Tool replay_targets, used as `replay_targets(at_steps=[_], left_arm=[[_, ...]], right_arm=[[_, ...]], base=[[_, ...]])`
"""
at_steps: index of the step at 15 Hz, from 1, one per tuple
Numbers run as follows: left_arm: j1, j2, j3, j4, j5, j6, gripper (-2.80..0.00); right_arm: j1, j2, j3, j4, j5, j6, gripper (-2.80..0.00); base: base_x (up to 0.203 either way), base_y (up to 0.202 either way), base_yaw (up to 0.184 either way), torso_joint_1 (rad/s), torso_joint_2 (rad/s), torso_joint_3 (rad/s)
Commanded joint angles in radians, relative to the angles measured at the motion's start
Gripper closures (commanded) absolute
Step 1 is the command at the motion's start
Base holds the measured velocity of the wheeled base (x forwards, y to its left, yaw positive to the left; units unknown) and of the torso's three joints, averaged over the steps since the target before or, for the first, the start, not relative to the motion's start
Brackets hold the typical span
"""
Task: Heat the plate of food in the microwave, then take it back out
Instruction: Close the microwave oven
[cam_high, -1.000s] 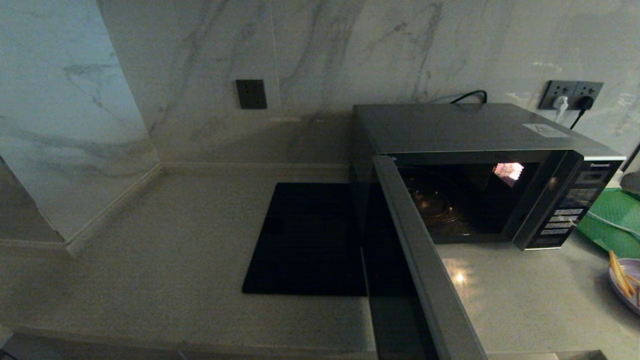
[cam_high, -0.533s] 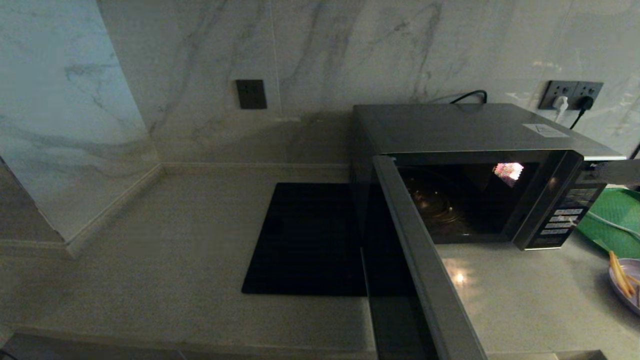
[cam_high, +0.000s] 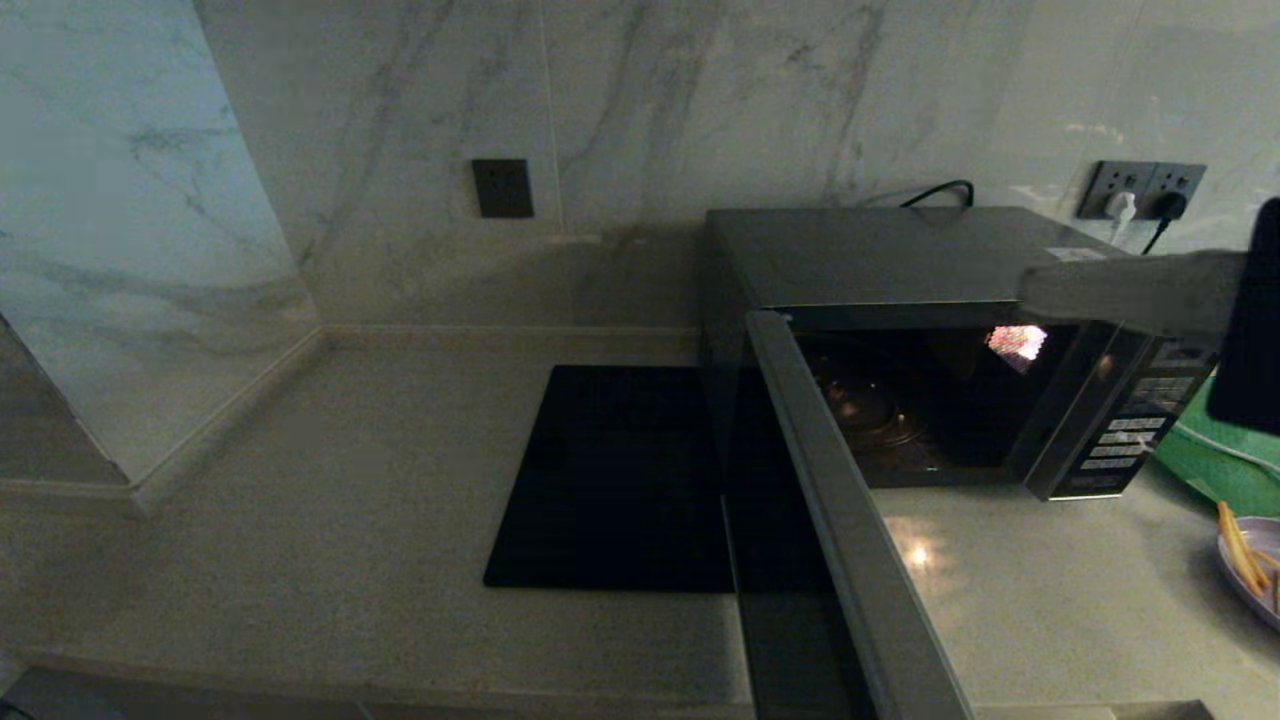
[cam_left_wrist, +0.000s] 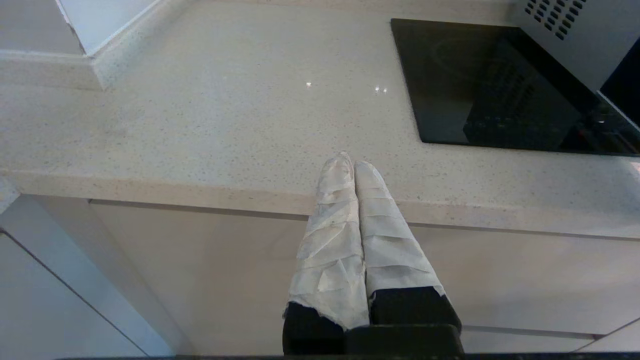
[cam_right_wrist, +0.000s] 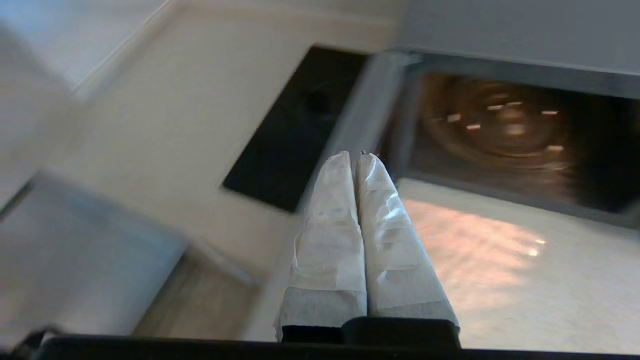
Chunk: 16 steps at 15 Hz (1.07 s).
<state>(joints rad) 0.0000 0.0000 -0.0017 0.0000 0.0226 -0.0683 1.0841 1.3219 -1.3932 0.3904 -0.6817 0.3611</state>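
While my left gripper (cam_left_wrist: 354, 162) hangs parked just off the front edge of the counter (cam_left_wrist: 200, 125), its taped fingers are pressed together with nothing between them. From its wrist camera I see the cabinet face below the edge, the bare speckled top, and beyond it a corner of the black mat (cam_left_wrist: 480, 85) beside the vented side of the microwave (cam_left_wrist: 565, 30).

My right gripper (cam_right_wrist: 357, 157) is likewise pinched tight and empty (no gap shows between the wrapped fingers). It hangs in the air in front of the microwave, touching nothing. Its wrist camera, blurred, looks down past the fingertips at the edge of the open door (cam_right_wrist: 350, 125), the lit counter in front of the oven, and the glass turntable (cam_right_wrist: 500, 120) inside the cavity.

Only the head camera gives me the plate of food (cam_high: 1255, 570): it sits on the counter at the far right edge of frame, right of the microwave (cam_high: 930, 260) and just in front of the green tray (cam_high: 1200, 460). There the right gripper (cam_high: 1035, 290) reaches in from the right, across the oven's upper front corner. Farther back stand the marble wall and a wall socket (cam_high: 1140, 190).
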Motion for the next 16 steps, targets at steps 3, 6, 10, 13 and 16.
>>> replay_targets(at_steps=[3, 6, 10, 13, 16], left_arm=[[0.0, 0.0, 0.0, 0.0, 0.0, -0.001, 0.0], [0.0, 0.0, 0.0, 0.0, 0.0, -0.001, 0.0], [0.0, 0.0, 0.0, 0.0, 0.0, -0.001, 0.0], [0.0, 0.0, 0.0, 0.0, 0.0, -0.001, 0.0], [0.0, 0.0, 0.0, 0.0, 0.0, -0.001, 0.0]], right_arm=[[0.096, 0.092, -0.032, 0.004, -0.006, 0.003, 0.0], [0.118, 0.122, -0.041, 0.01, -0.007, 0.004, 0.0], [0.131, 0.163, -0.016, 0.031, -0.007, 0.024, 0.0], [0.131, 0.199, 0.0, 0.031, -0.007, 0.059, 0.0], [0.132, 0.214, 0.002, 0.045, -0.007, 0.077, 0.0]], base=[[0.0, 0.0, 0.0, 0.0, 0.0, 0.0], [0.0, 0.0, 0.0, 0.0, 0.0, 0.0], [0.0, 0.0, 0.0, 0.0, 0.0, 0.0], [0.0, 0.0, 0.0, 0.0, 0.0, 0.0], [0.0, 0.0, 0.0, 0.0, 0.0, 0.0]])
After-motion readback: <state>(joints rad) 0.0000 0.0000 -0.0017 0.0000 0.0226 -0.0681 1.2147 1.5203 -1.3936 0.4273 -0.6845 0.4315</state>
